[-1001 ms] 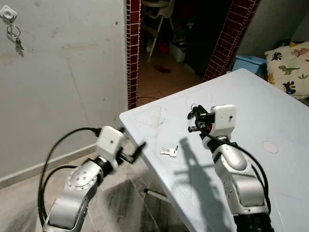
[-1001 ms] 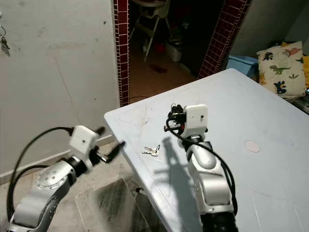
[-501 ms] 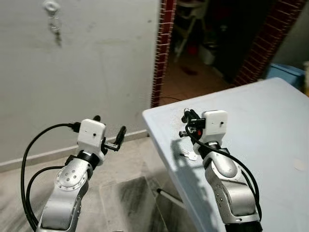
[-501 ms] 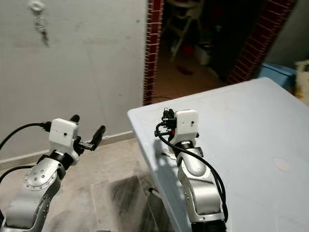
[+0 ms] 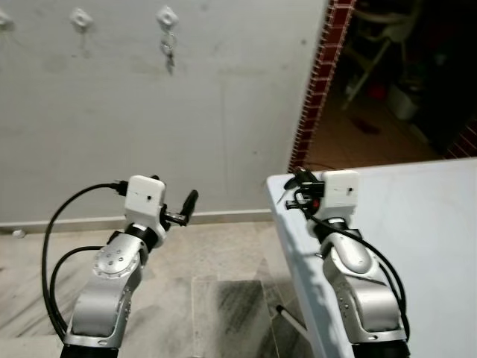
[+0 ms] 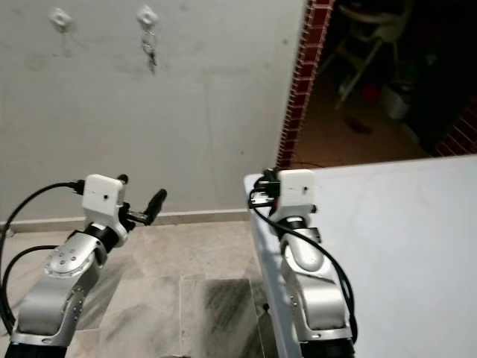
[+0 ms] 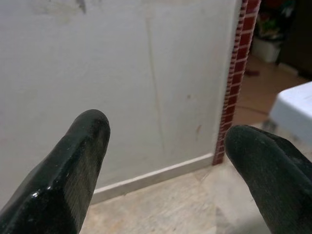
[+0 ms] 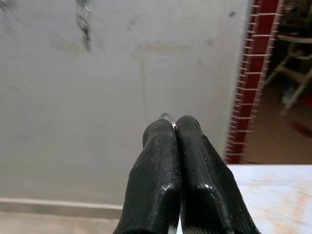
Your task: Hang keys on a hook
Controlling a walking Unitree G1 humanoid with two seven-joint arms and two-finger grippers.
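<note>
While looking forward and down from the head, showing a pale scuffed wall (image 5: 223,112) across the upper left of the frame and a red brick pillar (image 5: 317,82) at upper right, edging a dark doorway (image 5: 402,67). Showing grey floor tiles (image 5: 216,298) at lower centre and the near corner of a white table (image 5: 432,224) at lower right.

Showing three white hooks along the top edge of the frame: leftmost hook (image 5: 6,19), middle hook (image 5: 80,16) and rightmost hook (image 5: 168,15). Showing hanging keys (image 5: 170,56) dangling from the rightmost hook as a small dark bunch on a ring.

Showing the right gripper (image 8: 174,126) raised at frame centre over the table corner, with fingers pressed together. Pinching a thin silver key ring (image 8: 166,117), only a short arc of wire peeping out above the fingertips (image 8: 158,146); hiding whatever is on the ring. Keeping the key ring well apart from the hooks, down and to the right of them, with plain wall lying between.

Showing the left gripper (image 7: 168,129) at left of centre over the floor, spread wide and gripping nothing, pointing toward the wall's skirting.
</note>
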